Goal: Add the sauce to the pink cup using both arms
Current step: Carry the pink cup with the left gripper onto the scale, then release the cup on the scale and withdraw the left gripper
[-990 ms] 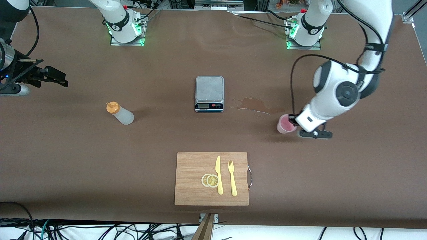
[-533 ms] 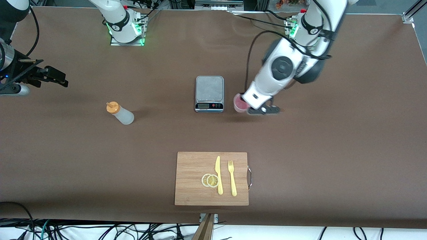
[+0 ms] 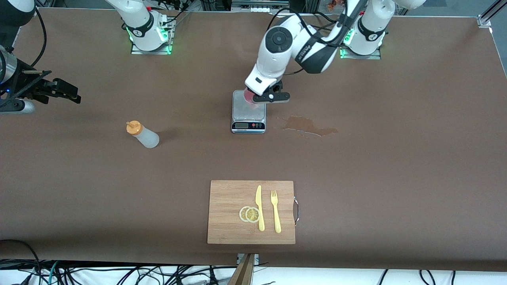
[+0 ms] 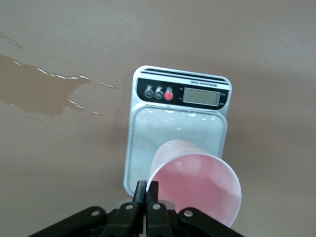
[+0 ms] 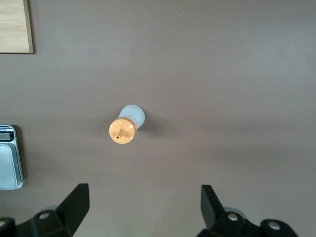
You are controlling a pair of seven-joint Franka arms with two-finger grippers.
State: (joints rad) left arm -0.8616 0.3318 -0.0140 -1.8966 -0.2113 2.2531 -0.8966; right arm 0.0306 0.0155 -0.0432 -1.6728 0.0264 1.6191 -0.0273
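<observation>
Pink cup (image 3: 249, 97), pinched by left gripper (image 3: 264, 96), over scale (image 3: 248, 111); right gripper (image 3: 59, 92) wide.

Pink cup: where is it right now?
The pink cup is held by the left gripper over the silver scale, mid-table in the front view.

Left gripper (image 3: 264, 96) holds pink cup (image 3: 251, 97) over scale (image 3: 248, 111). Right gripper (image 3: 69, 92) waits over the right arm's end of the worktop (image 3: 396, 158). Sauce bottle (image 3: 143, 134) stands there too (orange cap). Wet patch (image 3: 309, 126) beside scale. Cutting board (image 3: 251, 211) nearest camera.
</observation>
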